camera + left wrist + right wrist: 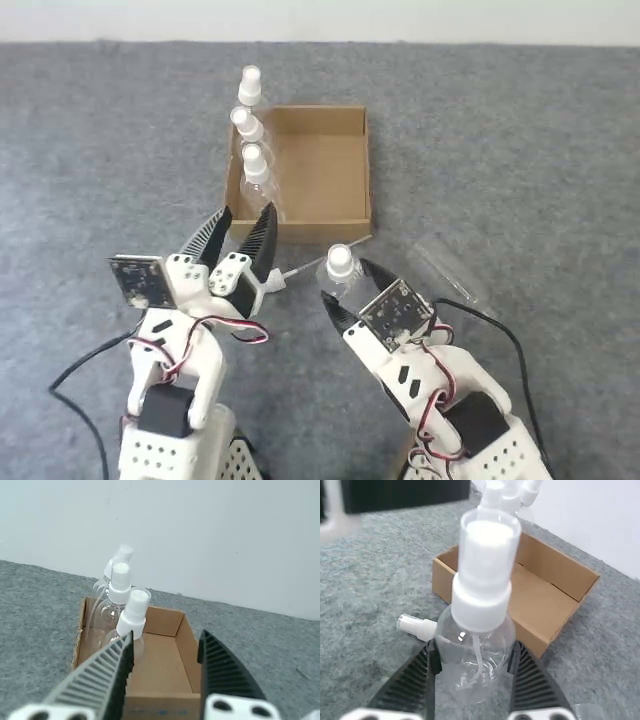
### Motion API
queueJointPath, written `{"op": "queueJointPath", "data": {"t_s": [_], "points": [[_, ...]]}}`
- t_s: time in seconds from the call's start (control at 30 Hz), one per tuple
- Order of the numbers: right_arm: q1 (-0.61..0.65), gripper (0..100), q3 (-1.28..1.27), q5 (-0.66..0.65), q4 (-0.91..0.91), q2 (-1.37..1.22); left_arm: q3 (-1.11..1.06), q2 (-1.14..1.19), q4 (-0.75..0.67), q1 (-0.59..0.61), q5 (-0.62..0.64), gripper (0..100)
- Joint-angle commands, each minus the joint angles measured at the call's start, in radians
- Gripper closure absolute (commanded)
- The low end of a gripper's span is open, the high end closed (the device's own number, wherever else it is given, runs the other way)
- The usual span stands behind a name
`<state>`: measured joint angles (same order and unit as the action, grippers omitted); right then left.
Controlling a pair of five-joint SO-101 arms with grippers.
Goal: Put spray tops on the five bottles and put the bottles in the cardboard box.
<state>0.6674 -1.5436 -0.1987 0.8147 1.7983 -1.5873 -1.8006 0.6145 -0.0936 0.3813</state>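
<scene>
Right pincer [343, 282] is shut around a clear bottle [475, 670] and holds it standing up, with one black finger on each side of its round body. This held bottle has a white spray top [485, 555] on it, and a thin tube hangs down inside. Left pincer [247, 212] is near it, off to the left. It is about half open with nothing between its two ridged black fingers, and its tips point at the near wall of the box. A loose spray top [275, 281] lies flat on the grey carpet [100, 150] between the two pincers, and its long thin tube stretches toward the near right corner of the box. A bare bottle [445, 265] with no top lies on its side on the carpet, to the right of the held bottle. A little farther off sits the cardboard box [320, 175], open at the top. Three more bottles with white spray tops stand in a row along the left side of the box. The near bottle [256, 165] stands inside, the middle bottle [243, 122] is behind it, and the far bottle [249, 82] is by the far left corner, where I cannot tell if it is inside or just behind. A white wall [200, 530] is at the back
</scene>
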Motion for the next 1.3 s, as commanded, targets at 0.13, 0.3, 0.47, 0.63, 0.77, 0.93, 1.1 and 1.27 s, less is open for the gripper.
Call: {"op": "queueJointPath", "data": {"t_s": [0.13, 0.3, 0.47, 0.63, 0.77, 0.93, 1.1, 1.27], "points": [[-0.018, 99.2, 0.017, 0.002, 0.016, 0.018, 0.191, -0.02, 0.229, 0.164, 0.0, 81], [-0.019, 99.2, 0.017, 0.002, 0.016, 0.018, 0.176, -0.02, 0.259, 0.296, 0.0, 81], [-0.021, 99.2, 0.017, 0.0, 0.018, 0.018, 0.173, -0.02, 0.347, 0.364, 0.091, 84], [-0.039, 99.2, 0.017, 0.0, 0.015, 0.018, 0.125, -0.02, 0.365, 0.407, 0.11, 99], [-0.076, 99.2, 0.02, -0.005, 0.008, 0.018, 0.018, -0.02, 0.37, 0.405, 0.11, 99], [-0.084, 99.2, 0.025, -0.008, 0.008, 0.018, -0.016, -0.02, 0.365, 0.402, 0.107, 99], [-0.085, 99.2, 0.094, -0.009, 0.019, 0.01, -0.027, -0.02, 0.365, 0.405, 0.107, 99], [-0.085, 99.2, 0.192, -0.052, 0.019, 0.008, -0.031, -0.02, 0.364, 0.4, 0.106, 99]]}}
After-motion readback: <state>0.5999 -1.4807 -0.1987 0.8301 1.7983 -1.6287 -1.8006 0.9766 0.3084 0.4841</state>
